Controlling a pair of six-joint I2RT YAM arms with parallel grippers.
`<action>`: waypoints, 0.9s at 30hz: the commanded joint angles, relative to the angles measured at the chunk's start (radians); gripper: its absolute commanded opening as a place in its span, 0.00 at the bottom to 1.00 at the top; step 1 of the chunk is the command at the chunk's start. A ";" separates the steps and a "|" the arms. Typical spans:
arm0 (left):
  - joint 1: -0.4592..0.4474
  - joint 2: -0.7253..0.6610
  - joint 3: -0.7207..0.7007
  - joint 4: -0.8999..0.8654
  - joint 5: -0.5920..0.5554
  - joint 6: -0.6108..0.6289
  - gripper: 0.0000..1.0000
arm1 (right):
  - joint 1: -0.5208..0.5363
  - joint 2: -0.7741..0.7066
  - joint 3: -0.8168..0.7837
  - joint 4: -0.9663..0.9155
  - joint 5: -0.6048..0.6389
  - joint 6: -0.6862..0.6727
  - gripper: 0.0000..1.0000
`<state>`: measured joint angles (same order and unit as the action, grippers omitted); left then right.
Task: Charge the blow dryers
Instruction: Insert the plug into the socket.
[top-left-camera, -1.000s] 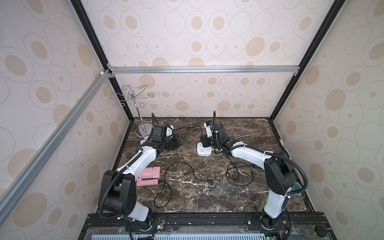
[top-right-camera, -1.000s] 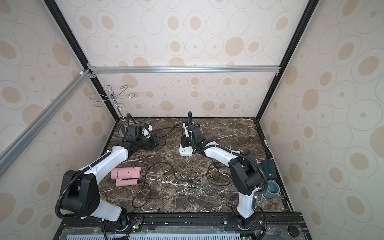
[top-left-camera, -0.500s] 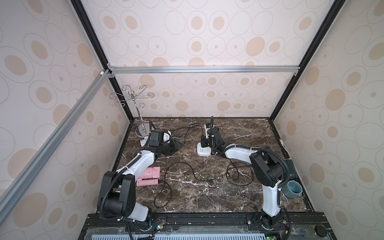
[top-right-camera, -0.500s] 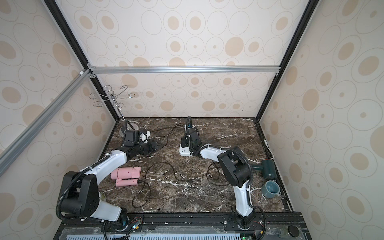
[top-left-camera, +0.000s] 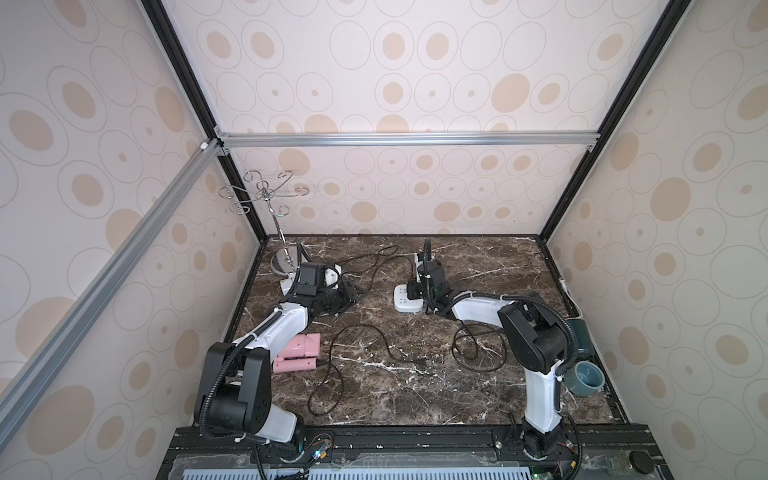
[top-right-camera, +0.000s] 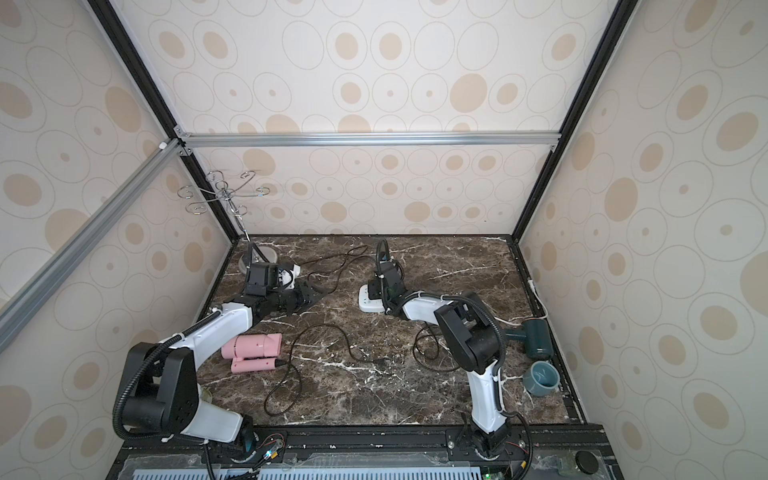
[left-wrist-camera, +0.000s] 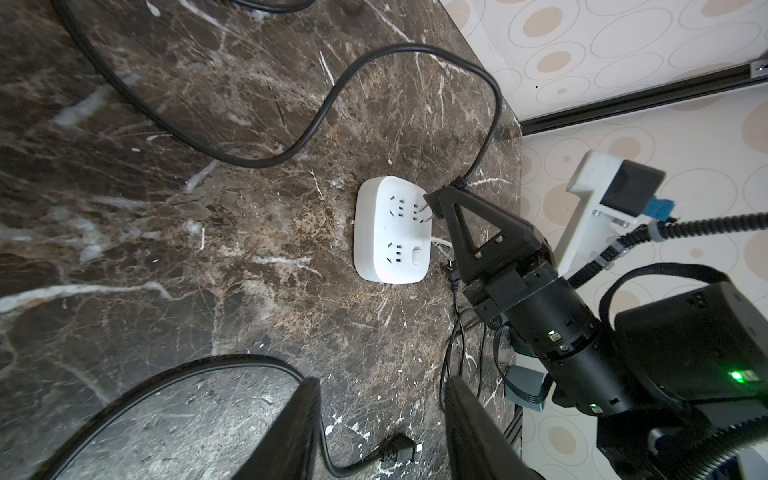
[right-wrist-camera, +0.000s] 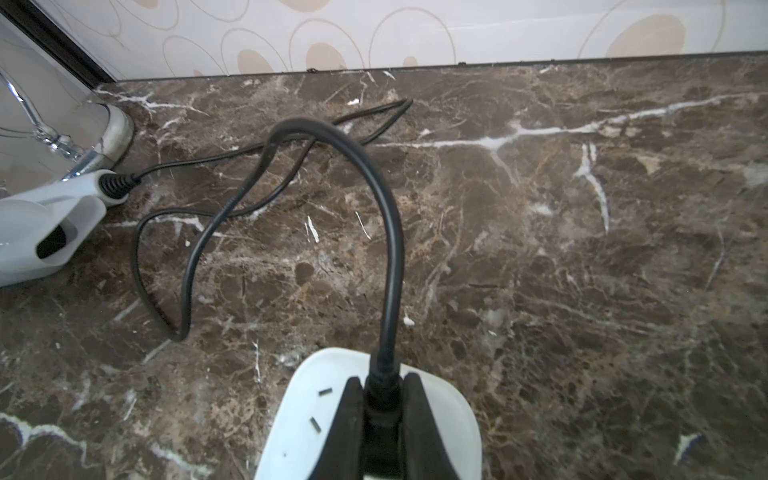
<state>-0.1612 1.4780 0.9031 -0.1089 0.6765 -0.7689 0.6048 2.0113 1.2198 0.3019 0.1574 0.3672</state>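
Right wrist view puts us right over the 1 white socket block (right-wrist-camera: 307, 399). The right jaws are clamped on 1 black plug (right-wrist-camera: 380, 390) held against the block's top face. The plug's cord (right-wrist-camera: 390, 249) arcs up and away toward the white blow dryer (right-wrist-camera: 54, 195).

In the left wrist view the plug's 2 metal prongs (left-wrist-camera: 424, 209) are bare, with their tips at 1 of the block's 3 outlet groups. 1 button (left-wrist-camera: 417, 255) sits in the 4th corner of that face. The left jaws stand apart and grip nothing. 1 loose plug (left-wrist-camera: 395, 451) lies flat on the worktop (top-left-camera: 415, 395) in front of them, well apart from the block.

In both top views we count 3 blow dryers, 2 arms, 1 block, 1 cup and 1 hook stand.
- The white blow dryer lies well to the block's left, beside the hook stand (top-left-camera: 280, 264) and half hidden by the left arm (top-left-camera: 282, 328).
- The pink blow dryer (top-left-camera: 299, 351) lies left of the block and nearer the robot's base, on its side.
- The dark green blow dryer (top-right-camera: 536, 338) lies right of the block by the side wall, with the grey-blue cup (top-right-camera: 540, 378) just beside it.
- The right arm (top-left-camera: 478, 305) reaches in from the block's right.
- Black cord loops lie on the worktop on both sides of the block.
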 joint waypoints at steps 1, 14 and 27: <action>0.011 -0.033 0.000 0.015 0.017 0.014 0.49 | 0.001 -0.005 -0.011 0.054 -0.021 0.025 0.00; 0.018 -0.052 -0.021 0.012 0.015 0.013 0.48 | 0.002 0.018 0.019 0.094 -0.063 0.036 0.00; 0.034 -0.053 -0.039 0.010 0.025 0.021 0.48 | 0.024 0.058 0.026 0.110 -0.032 0.059 0.00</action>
<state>-0.1383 1.4433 0.8700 -0.1085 0.6903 -0.7685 0.6186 2.0556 1.2304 0.3862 0.1066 0.4084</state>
